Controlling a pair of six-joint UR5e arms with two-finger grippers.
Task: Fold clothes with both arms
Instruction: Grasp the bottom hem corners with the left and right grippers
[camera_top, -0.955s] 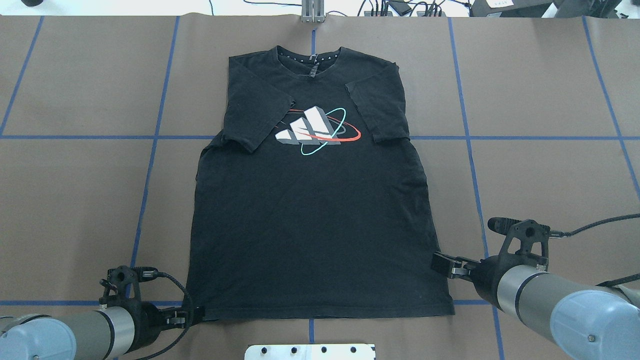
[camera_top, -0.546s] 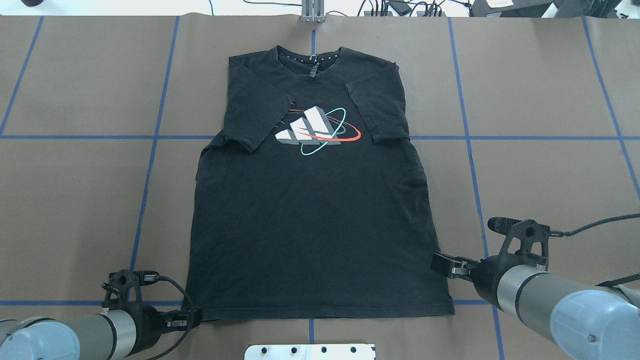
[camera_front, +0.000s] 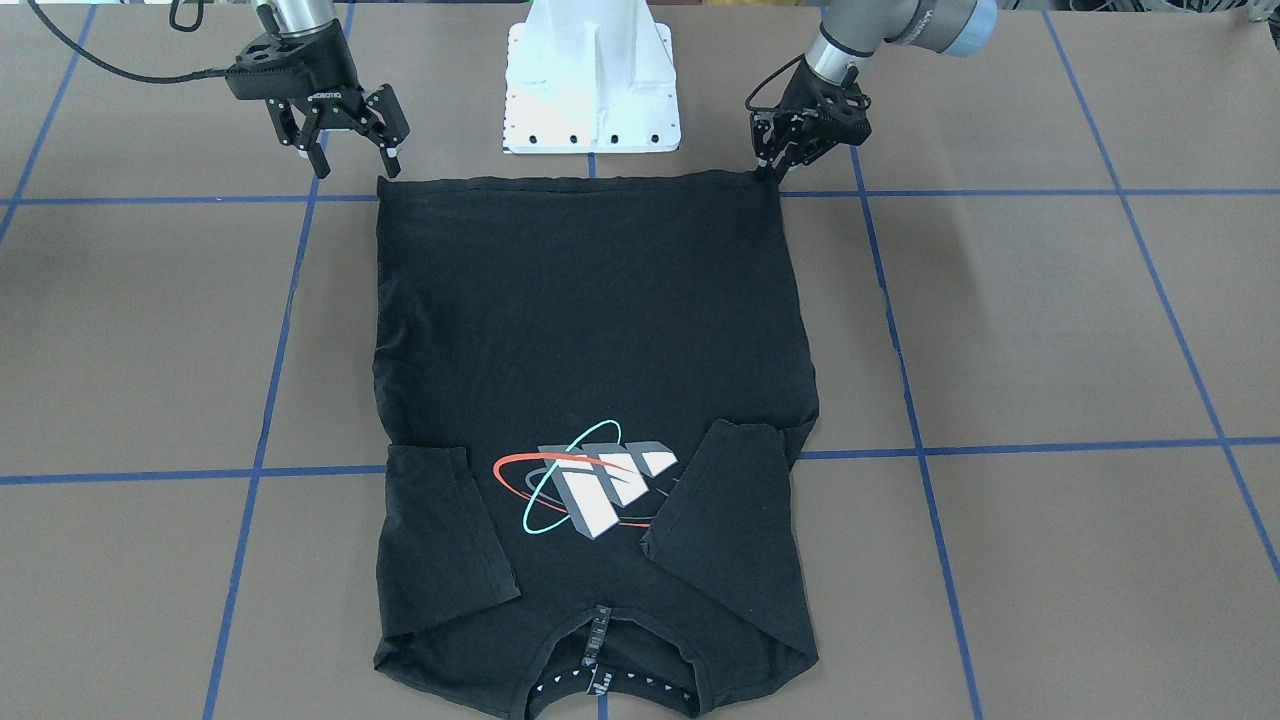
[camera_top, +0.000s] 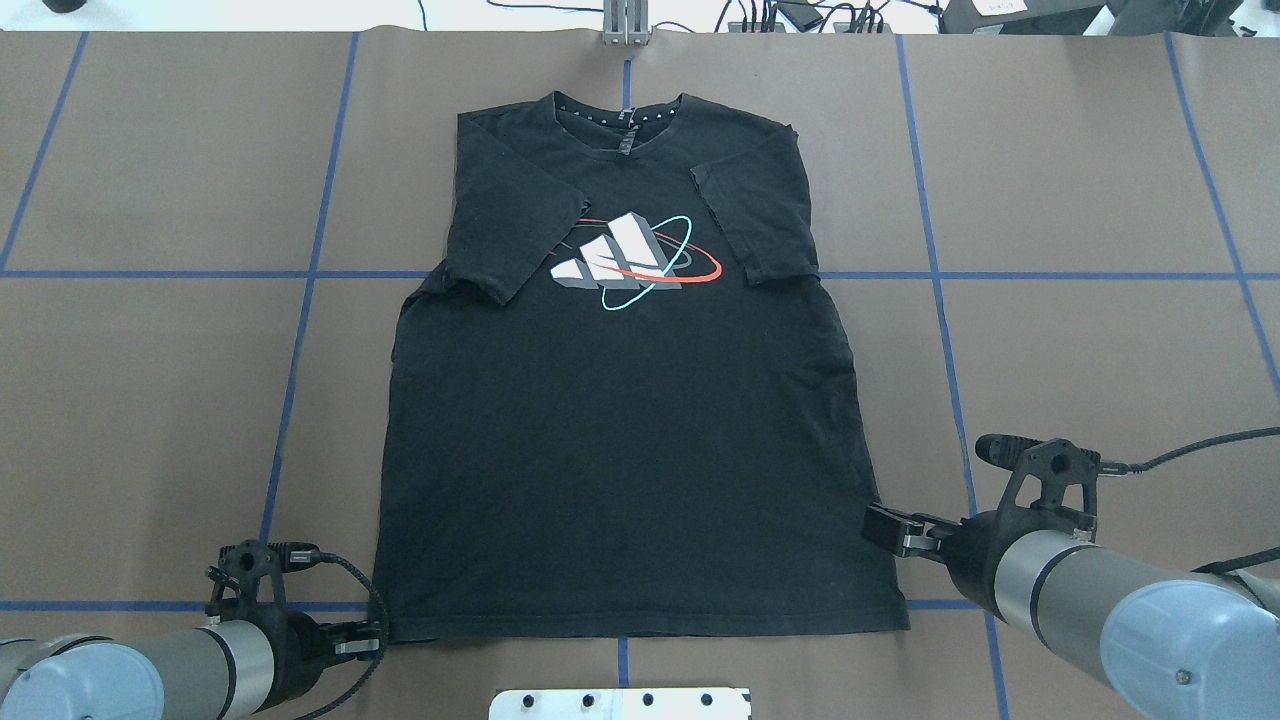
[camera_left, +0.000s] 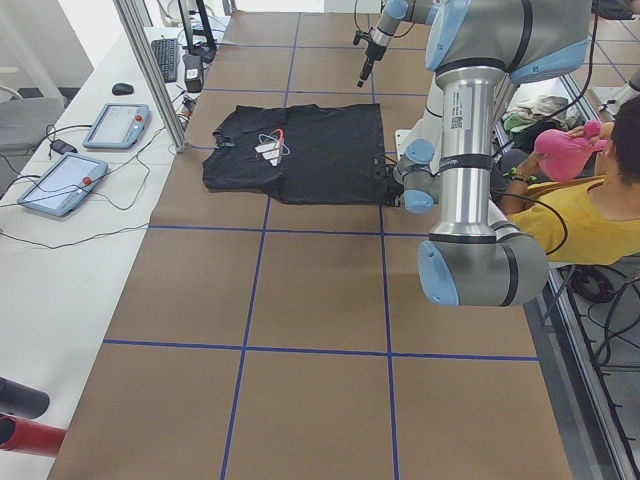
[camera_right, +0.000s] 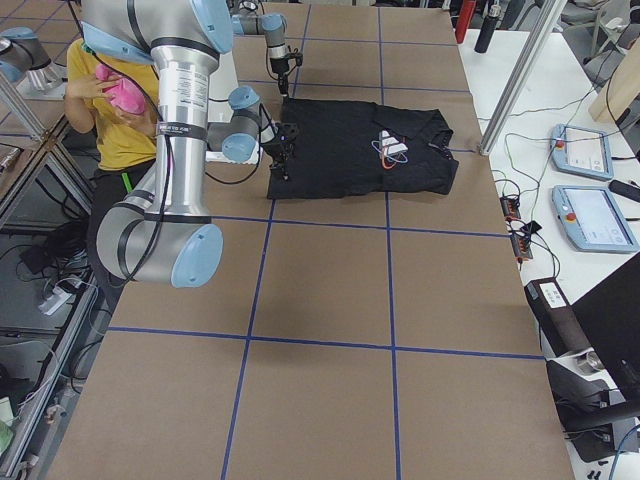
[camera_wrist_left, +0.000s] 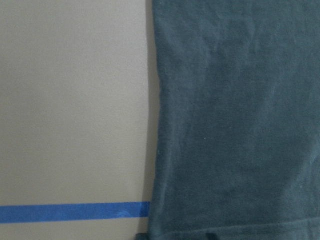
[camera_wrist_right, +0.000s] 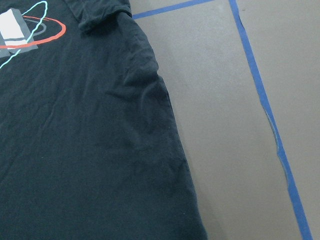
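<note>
While right gripper (camera_front: 360, 165) gapes wide off the T-shirt (camera_front: 590, 330) hem, left gripper (camera_front: 772, 172) looks narrow at its corner; grip unclear.

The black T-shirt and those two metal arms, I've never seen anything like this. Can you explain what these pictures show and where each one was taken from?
These are two robot arms at a brown table marked with blue tape. Their job is folding clothes. One picture looks down from behind the robot and one from opposite it. Two are taken from the table's ends, and two close-ups come from cameras on the wrists. A black T-shirt lies flat, graphic up, with its sleeves folded inward. The right gripper is open near one hem corner and holds nothing. The left gripper is at the other hem corner, but it is unclear whether it grips the cloth.
</note>
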